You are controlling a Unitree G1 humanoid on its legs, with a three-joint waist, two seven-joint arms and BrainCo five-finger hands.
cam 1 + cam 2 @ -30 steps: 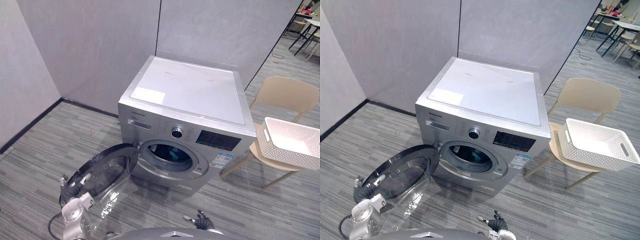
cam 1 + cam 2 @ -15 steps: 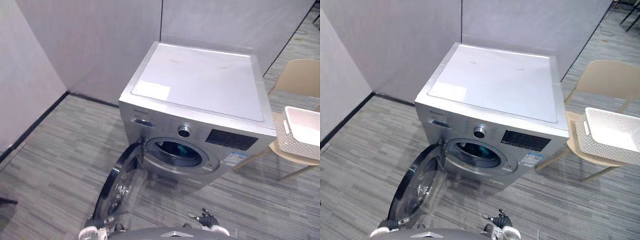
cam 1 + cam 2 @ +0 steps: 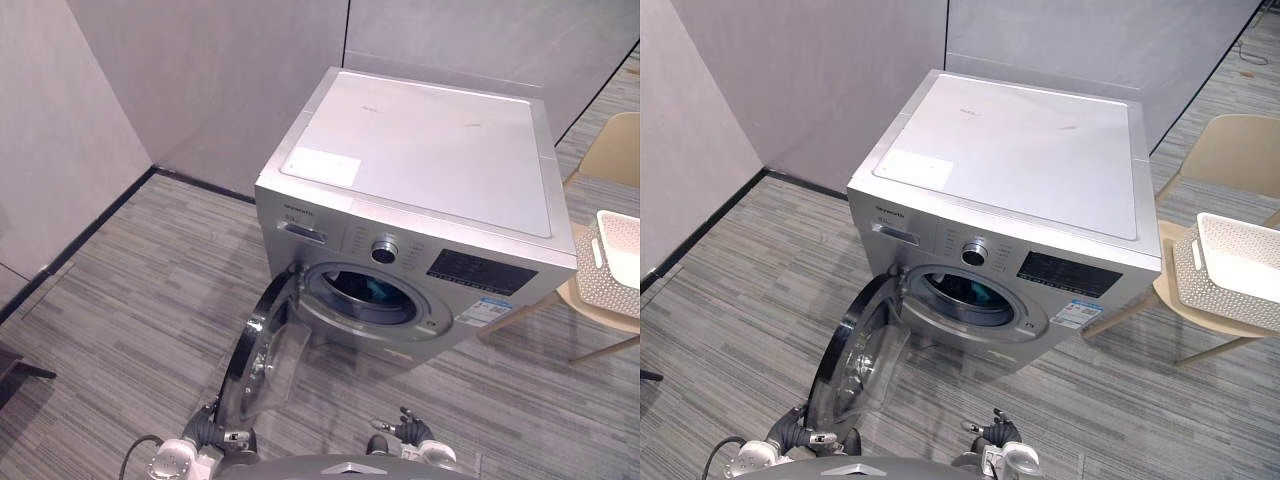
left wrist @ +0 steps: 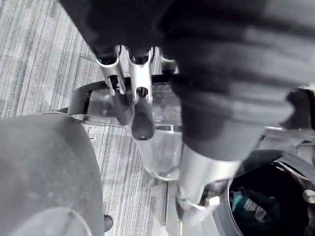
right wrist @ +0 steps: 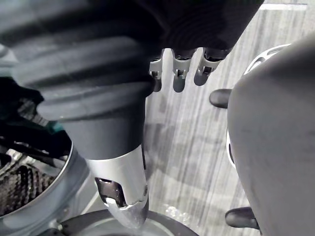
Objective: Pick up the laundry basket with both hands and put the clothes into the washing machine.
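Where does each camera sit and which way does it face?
Left eye view: on the head, looking down at the washing machine and its open door; left hand and right hand at bottom.
Right eye view: beside it, same aim; more of the basket and chair.
Left wrist view: along the left hand to the door glass.
Right wrist view: along the right hand to the floor.
Shared: both wrist views catch teal cloth inside the machine.
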